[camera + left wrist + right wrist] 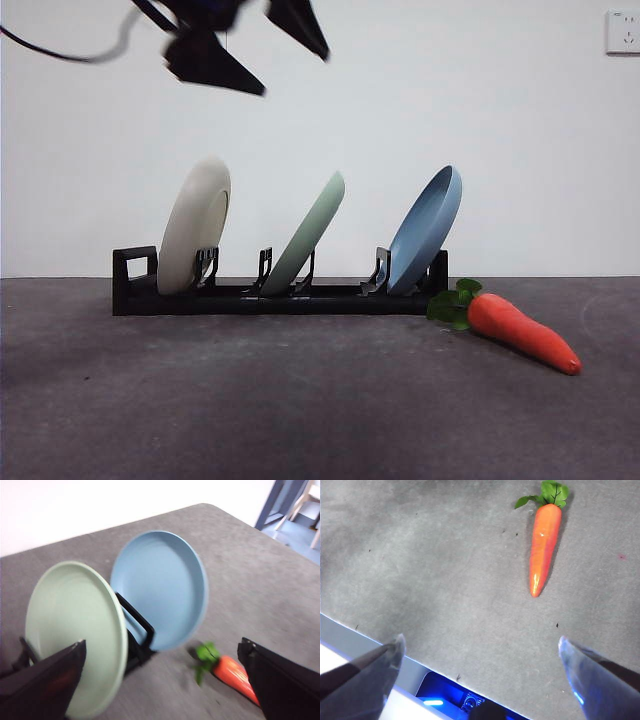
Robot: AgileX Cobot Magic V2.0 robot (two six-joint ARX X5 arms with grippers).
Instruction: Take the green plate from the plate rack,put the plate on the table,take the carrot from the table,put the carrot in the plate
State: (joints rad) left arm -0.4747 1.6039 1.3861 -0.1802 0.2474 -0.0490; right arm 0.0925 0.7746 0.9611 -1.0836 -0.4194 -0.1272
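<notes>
None of the steps is done: my left gripper (255, 55) hangs wide open and empty above the green plate (308, 233) in the plate rack (270, 297), my right gripper (480, 655) gapes empty, the carrot (520, 331) lies on the table (300, 400).

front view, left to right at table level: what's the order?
plate rack's handle end → cream-white plate → green plate → blue plate → carrot. The left gripper hangs open above, over the cream-white and green plates.
</notes>
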